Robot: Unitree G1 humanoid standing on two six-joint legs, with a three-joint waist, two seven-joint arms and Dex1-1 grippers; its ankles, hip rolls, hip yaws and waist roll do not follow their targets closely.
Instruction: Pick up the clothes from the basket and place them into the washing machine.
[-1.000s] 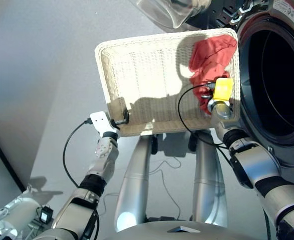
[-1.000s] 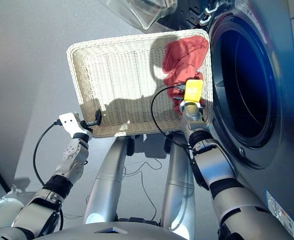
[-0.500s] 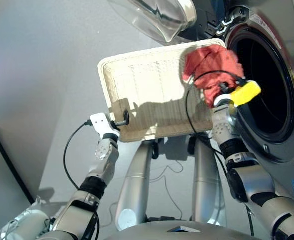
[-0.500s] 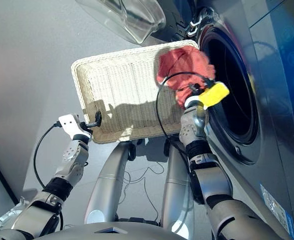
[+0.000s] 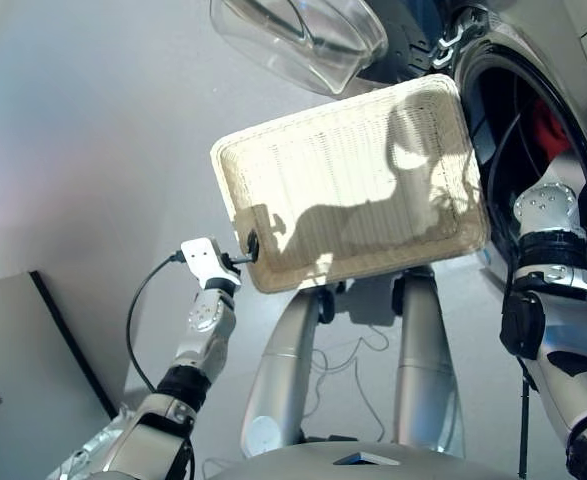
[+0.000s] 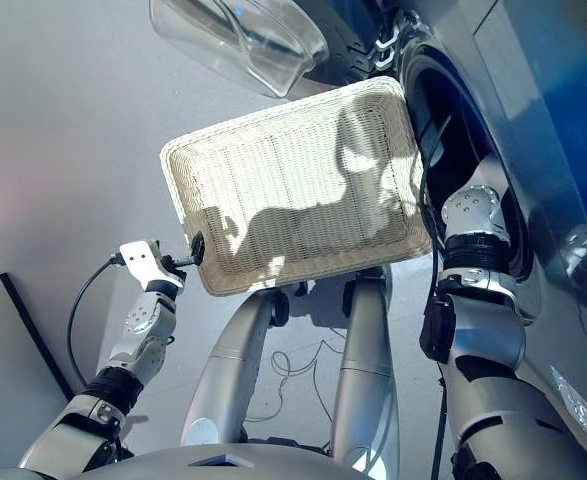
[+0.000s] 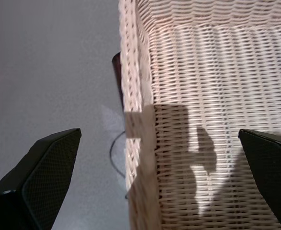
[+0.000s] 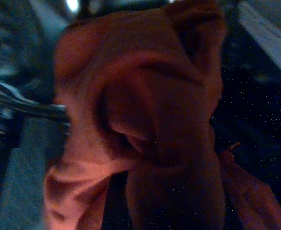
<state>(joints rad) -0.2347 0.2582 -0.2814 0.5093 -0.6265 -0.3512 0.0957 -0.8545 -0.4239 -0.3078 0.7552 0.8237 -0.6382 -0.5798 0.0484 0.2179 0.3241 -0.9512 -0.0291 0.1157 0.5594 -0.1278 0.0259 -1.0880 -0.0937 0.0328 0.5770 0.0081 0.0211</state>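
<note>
1. Left gripper point(image 7: 154, 158): fingers spread wide, straddling the basket point(image 5: 343, 180) rim.
2. Right arm reaches into the washing machine point(image 5: 563, 60) drum; finger state unclear.
3. Only the right wrist view shows the coral garment point(image 8: 145, 124) close before the fingers.

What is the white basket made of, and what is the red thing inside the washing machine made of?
The basket looks like woven wicker or plastic strands, cream and matte: ribbed rows of weave show on its floor and rim. The red thing looks like soft cloth: it folds and bunches in loose wrinkles. The washing machine front looks glossy and hard, likely painted metal or plastic.
</note>
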